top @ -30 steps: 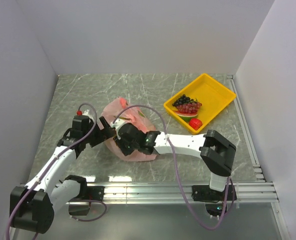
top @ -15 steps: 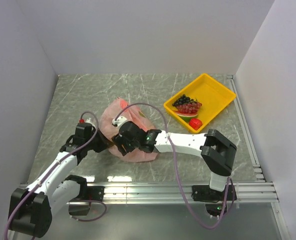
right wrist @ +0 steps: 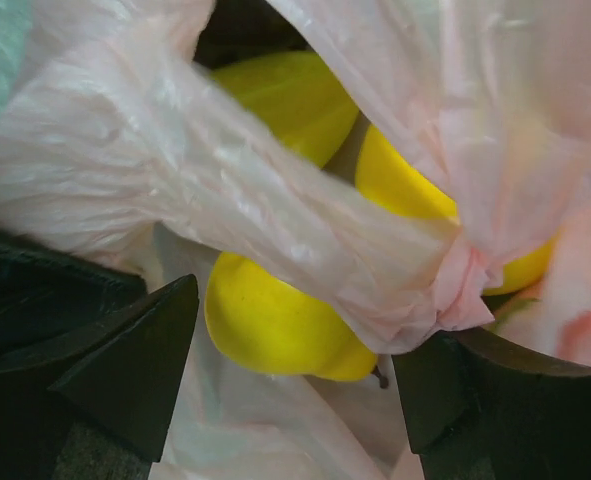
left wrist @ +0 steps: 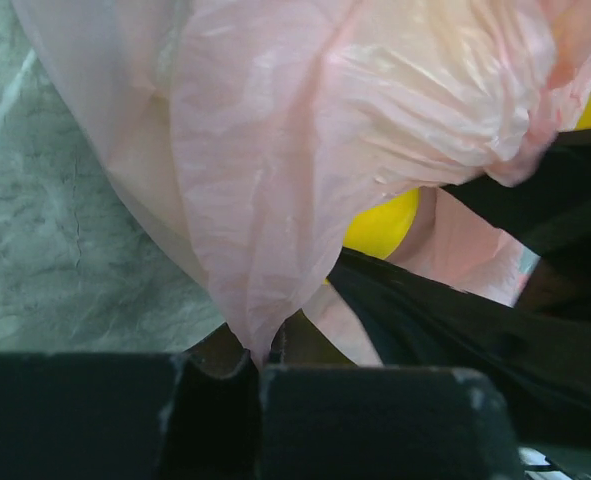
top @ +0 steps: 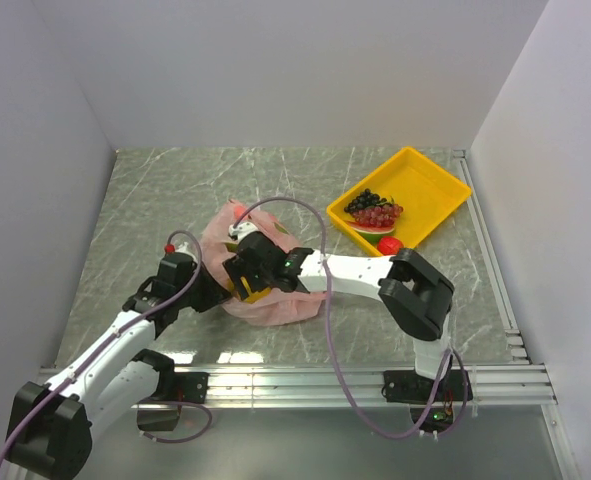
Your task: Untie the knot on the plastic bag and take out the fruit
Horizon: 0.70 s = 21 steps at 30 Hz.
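**Left hand pins bag, right hand open at the mouth over the fruit**

Far left of the action, the left hand (left wrist: 255,362) is shut tight on a fold of the plastic bag (left wrist: 305,150), the pink film pinched betw. its fingers and pulled to a point. Probable reason: it anchors the bag's left side so the thin plastic goes taut and can't slide across the desk (top: 155,200) while the other arm works.

The bag sits mid-desk, nearer the arms than the back wall, slumped low w/ its mouth turned toward both hands.

Just right of that, the right hand (right wrist: 295,340) is pushed in from the bag's right side. Its jaws stand apart, clamped on nothing, one finger each side of a yellow piece of fruit (right wrist: 275,325). A twisted band of pink film crosses in front of the fruit and bunches at what looks like the knot (right wrist: 465,278); whether it's fully undone can't be told. At least three yellow pieces show inside, so the bag is partly open. Likely the wide jaws are set either to take the band or the nearest fruit.

Far right, well apart from the bag, the yellow tray (top: 437,180) holds grape bunches (top: 373,208), a watermelon slice (top: 372,228) and a small red fruit (top: 390,246), prob. the drop-off spot. No bag fruit is out yet, as far as can be seen.
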Motion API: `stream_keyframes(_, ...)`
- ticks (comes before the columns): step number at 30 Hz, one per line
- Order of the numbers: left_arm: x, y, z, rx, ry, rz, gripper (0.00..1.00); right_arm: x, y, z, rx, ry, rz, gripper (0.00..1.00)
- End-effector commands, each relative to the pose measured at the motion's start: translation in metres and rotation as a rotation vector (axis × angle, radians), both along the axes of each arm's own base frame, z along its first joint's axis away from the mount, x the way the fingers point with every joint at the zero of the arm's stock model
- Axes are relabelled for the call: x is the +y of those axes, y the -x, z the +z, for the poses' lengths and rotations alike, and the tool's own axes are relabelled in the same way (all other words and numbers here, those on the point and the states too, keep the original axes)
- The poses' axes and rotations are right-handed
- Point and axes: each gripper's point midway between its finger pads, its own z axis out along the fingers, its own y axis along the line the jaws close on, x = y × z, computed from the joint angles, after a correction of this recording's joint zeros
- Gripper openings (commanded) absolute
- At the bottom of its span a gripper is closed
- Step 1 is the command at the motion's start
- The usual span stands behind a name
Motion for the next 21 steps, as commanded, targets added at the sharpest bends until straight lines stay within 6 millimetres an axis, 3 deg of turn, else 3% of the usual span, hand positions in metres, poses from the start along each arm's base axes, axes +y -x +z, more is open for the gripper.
stream_keyframes(1,-0.002,0.004,-0.005,0.014,0.017,0.021,0.00,0.013,0.005,-0.003,0.046,-0.032,0.001,0.83)
stream_keyframes(9,-0.003,0.007,-0.014,0.030,0.019,0.021,0.01,0.018,0.016,-0.030,0.098,-0.029,0.063,0.86)
stream_keyframes(12,-0.002,0.006,-0.015,0.028,0.015,0.026,0.01,0.019,0.017,-0.036,0.105,-0.018,0.069,0.81)
stream_keyframes(15,0.000,0.005,-0.015,0.022,0.011,0.040,0.00,0.015,0.019,-0.035,0.099,-0.027,0.075,0.48)
stream_keyframes(16,0.000,0.005,-0.014,0.019,0.010,0.041,0.01,0.014,0.020,-0.023,0.081,-0.052,0.075,0.30)
stream_keyframes(18,0.002,0.004,-0.014,0.014,0.005,0.052,0.01,0.008,0.022,-0.016,0.060,-0.063,0.082,0.19)
stream_keyframes(19,0.002,0.003,-0.013,0.010,0.004,0.056,0.01,0.006,0.021,0.002,0.038,-0.092,0.085,0.12)
stream_keyframes(21,0.004,0.002,-0.013,0.005,-0.001,0.064,0.01,0.001,0.025,0.012,0.014,-0.111,0.101,0.06)
